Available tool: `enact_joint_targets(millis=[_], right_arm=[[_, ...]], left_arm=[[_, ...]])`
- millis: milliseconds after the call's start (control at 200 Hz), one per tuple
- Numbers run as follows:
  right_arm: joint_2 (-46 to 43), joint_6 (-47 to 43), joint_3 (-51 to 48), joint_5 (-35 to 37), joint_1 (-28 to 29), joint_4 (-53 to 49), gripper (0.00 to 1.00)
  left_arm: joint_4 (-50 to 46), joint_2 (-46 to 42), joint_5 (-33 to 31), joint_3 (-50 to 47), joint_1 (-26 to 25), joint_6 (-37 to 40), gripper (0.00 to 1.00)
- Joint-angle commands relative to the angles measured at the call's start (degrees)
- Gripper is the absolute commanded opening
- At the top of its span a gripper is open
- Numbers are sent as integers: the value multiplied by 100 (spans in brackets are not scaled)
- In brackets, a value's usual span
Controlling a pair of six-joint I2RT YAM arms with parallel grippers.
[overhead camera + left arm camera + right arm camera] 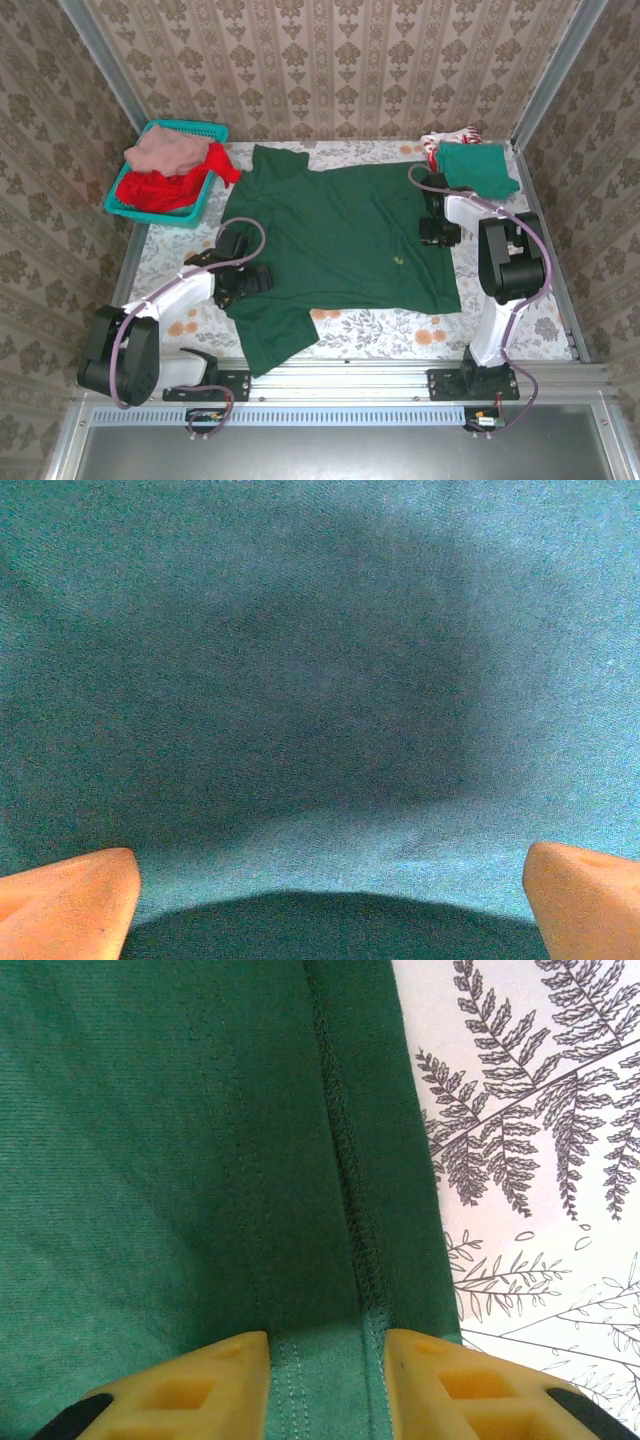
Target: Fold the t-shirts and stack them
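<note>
R gripper (328, 1343) slightly parted astride green tee (170, 1160) hem; L gripper (328, 860) spread wide.

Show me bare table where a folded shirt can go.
Bare: the near strip between green shirt and rail. Crowded: both far corners, and the middle under the shirt.

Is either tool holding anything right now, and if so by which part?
Nothing looks held. Left tool is open over the dark green t-shirt; right tool sits parted astride its hemmed edge, not pinching.
</note>
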Motion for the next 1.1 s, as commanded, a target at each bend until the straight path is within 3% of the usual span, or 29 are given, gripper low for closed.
enact_joint_targets(millis=[0, 555, 960, 1040, 1095], right_arm=[[188, -125, 214, 13, -18, -214, 37], [-417, -263, 339, 155, -14, -452, 0], [-169, -998, 1364, 539, -57, -1091, 0], [-133, -953, 1394, 289, -57, -1071, 0], [-113, -919, 1314, 197, -57, -1016, 0]], left_arm=[[-148, -90, 0, -64, 49, 111, 100], [-157, -20, 18, -51, 170, 177, 100], [-162, -30, 79, -81, 192, 171, 100], [-82, -502, 96, -117, -156, 15, 100], [-130, -937, -113, -71, -760, -104, 100]])
